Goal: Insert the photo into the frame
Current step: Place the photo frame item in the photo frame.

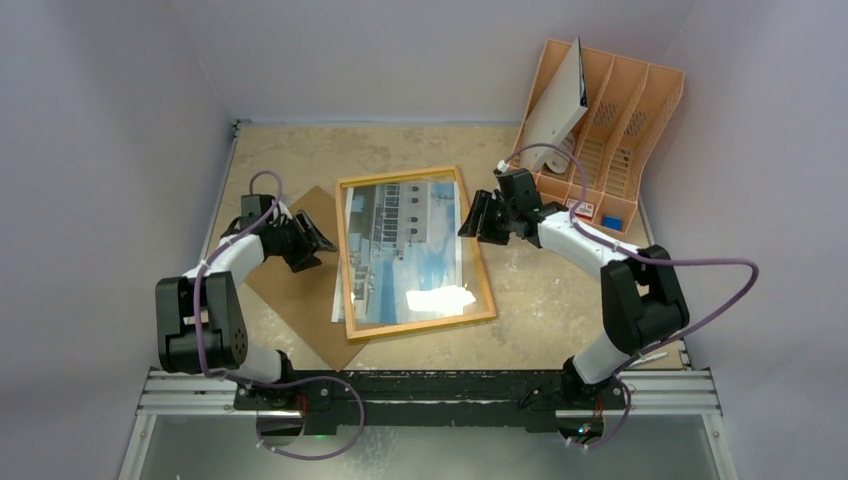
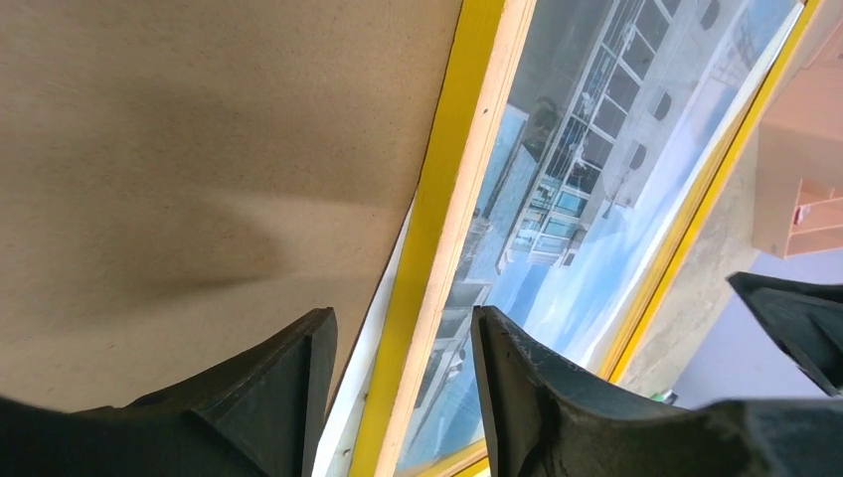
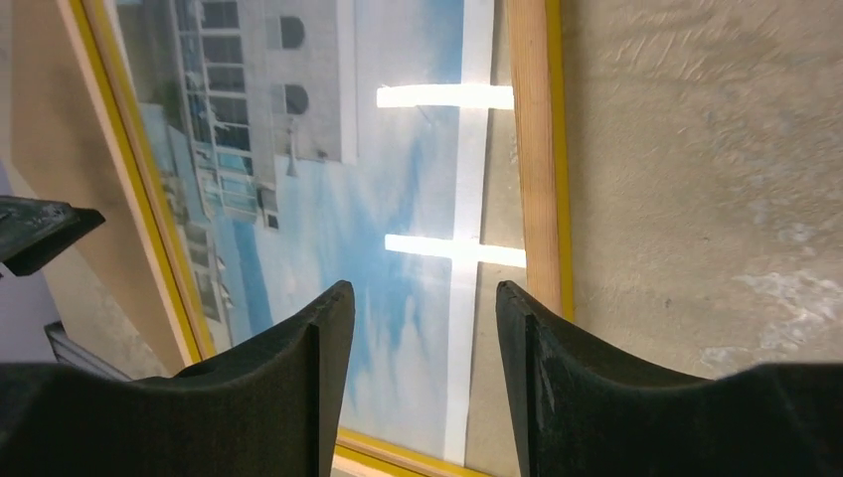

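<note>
Beige tabletop (image 1: 560,290) carries everything. At the left lies a brown backing board (image 1: 300,290), and over its inner edge hovers the left gripper (image 1: 318,240), jaws half parted with nothing between them. In the middle the frame (image 1: 420,327) rests wood side up. The photo (image 1: 400,250) shows through its opening but sits skewed, a white corner poking past the left rail, so seating looks unfinished. The right gripper (image 1: 470,222) hangs likewise half parted and empty; the backing is not yet fitted

Robotics lab test cell: two arms (image 1: 215,300) bolted to an aluminium rail (image 1: 440,398) at a bench (image 1: 560,300) edge, plain white enclosure walls (image 1: 100,120), exposed purple cabling (image 1: 700,265).
</note>
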Robot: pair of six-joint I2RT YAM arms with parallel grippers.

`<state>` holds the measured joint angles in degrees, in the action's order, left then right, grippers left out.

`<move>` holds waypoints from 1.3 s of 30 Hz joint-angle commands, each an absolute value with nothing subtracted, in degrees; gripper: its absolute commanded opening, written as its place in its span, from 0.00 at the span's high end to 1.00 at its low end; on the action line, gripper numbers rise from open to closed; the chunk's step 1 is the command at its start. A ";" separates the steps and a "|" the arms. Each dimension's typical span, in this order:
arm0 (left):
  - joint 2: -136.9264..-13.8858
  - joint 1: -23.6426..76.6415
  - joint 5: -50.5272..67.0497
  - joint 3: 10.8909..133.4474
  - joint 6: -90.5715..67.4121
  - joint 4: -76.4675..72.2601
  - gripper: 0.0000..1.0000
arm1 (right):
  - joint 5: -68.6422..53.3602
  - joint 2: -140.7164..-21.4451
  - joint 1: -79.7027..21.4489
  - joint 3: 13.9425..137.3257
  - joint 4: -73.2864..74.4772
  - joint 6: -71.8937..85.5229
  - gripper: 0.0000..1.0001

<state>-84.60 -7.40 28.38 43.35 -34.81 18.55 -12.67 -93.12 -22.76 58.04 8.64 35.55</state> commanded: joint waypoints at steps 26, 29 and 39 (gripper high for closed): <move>-83.56 -6.77 16.22 43.35 -31.53 37.11 0.40 | -2.81 -100.26 -22.61 59.03 10.18 25.96 0.46; -84.87 -6.77 16.00 44.50 -31.53 36.89 0.40 | -2.07 -100.54 -22.59 59.13 10.71 25.98 0.47; -88.54 -6.71 13.95 46.19 -31.82 36.40 0.43 | 2.89 -99.24 -22.59 58.65 12.65 29.07 0.68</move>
